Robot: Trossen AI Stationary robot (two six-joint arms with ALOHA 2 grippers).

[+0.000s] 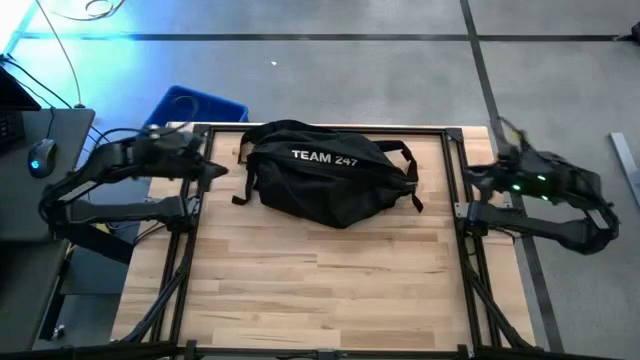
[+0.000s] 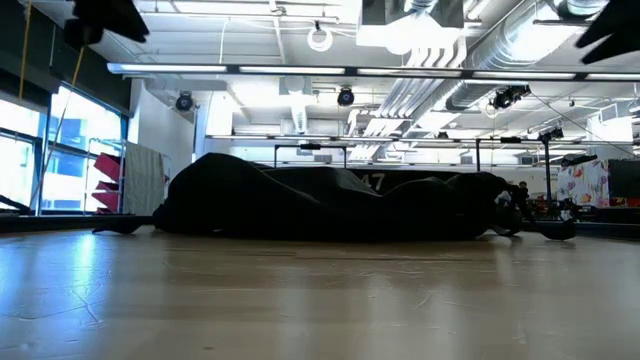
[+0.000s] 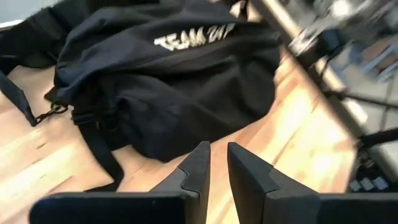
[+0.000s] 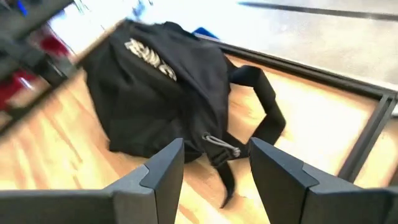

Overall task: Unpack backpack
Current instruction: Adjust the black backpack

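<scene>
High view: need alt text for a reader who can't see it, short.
Seen from straight above, a black backpack lettered "TEAM 247" lies at the far middle of a wooden table, its straps spread to both sides. The left claw hangs just off the bag's left end, touching nothing, and the right claw waits open at the table's right edge.

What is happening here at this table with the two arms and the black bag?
A black backpack lies on its side at the far middle of the wooden table, with its "TEAM 247" lettering up and its straps spread out. Neither arm touches it. The left gripper hovers at the table's left edge, pointing toward the bag, its fingers a narrow gap apart and empty. The right gripper waits at the right edge, fingers open and empty. Unpacking does not look started, as nothing else lies on the table.
</scene>
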